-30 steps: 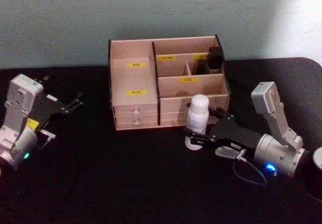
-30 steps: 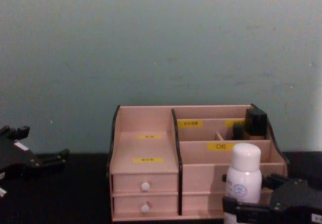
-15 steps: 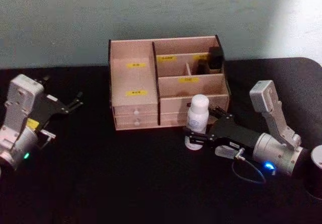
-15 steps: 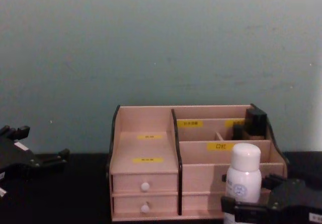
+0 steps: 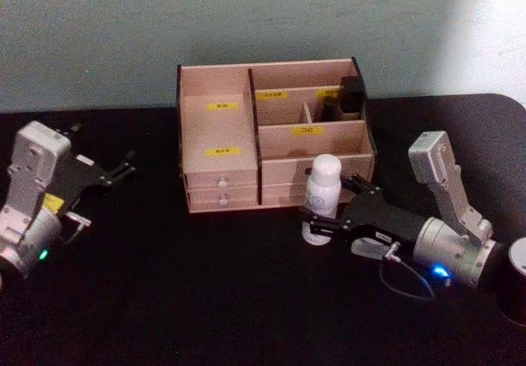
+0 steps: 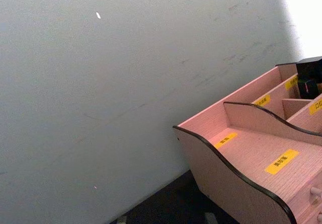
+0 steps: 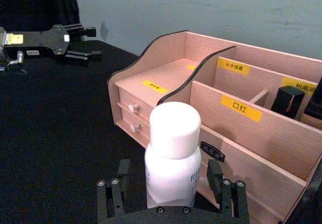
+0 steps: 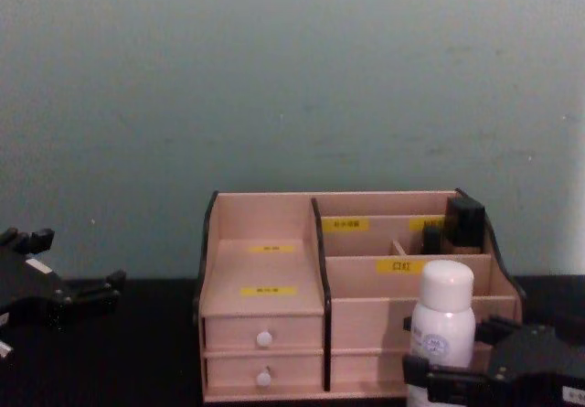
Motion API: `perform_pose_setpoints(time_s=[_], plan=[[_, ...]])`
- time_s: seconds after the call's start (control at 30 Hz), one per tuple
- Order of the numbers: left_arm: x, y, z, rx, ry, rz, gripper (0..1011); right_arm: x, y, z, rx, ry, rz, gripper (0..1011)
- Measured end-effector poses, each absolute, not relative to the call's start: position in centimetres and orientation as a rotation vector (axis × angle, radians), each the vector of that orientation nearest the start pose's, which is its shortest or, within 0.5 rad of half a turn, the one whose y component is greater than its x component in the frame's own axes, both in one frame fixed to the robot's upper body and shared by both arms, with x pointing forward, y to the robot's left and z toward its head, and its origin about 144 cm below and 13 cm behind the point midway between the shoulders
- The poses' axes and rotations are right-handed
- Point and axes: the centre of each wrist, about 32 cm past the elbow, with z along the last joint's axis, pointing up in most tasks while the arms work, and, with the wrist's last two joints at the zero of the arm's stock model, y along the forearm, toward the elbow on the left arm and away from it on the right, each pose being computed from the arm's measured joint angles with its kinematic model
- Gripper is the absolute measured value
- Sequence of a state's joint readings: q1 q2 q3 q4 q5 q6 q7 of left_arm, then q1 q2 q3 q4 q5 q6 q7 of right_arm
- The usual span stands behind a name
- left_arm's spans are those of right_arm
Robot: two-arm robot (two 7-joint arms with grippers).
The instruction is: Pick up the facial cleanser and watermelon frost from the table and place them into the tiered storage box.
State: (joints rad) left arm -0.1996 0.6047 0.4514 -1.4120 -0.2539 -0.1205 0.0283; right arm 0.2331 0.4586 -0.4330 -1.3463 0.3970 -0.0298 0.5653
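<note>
You had the right gripper (image 5: 327,210) low on the matte black table (image 5: 205,292), its black fingers spread either side of the smooth white facial cleanser bottle (image 5: 323,187), not quite touching it; that round-capped cylinder stood upright just before the right-hand drawers of the pale wooden tiered storage box (image 5: 215,86); your left gripper (image 5: 125,165) sat well off to the left, fingers parted, holding nothing.

barely any change: the right tool (image 5: 331,206) around the white bottle (image 5: 323,187) has shifted a hair.
</note>
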Motion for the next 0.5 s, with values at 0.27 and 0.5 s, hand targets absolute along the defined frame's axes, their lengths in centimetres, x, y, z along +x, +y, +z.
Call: perform_pose_setpoints(time_s=[0.27,0.5], plan=[[48.86,30.97,113.98,0.304,-0.285,1.248,1001,50.22,-27.15,112.83,-0.182,0.038,-0.717,802],[48.86,30.97,113.98,0.304,-0.285,1.248,1001,50.22,-27.15,112.83,-0.181,0.037,-0.717,604]])
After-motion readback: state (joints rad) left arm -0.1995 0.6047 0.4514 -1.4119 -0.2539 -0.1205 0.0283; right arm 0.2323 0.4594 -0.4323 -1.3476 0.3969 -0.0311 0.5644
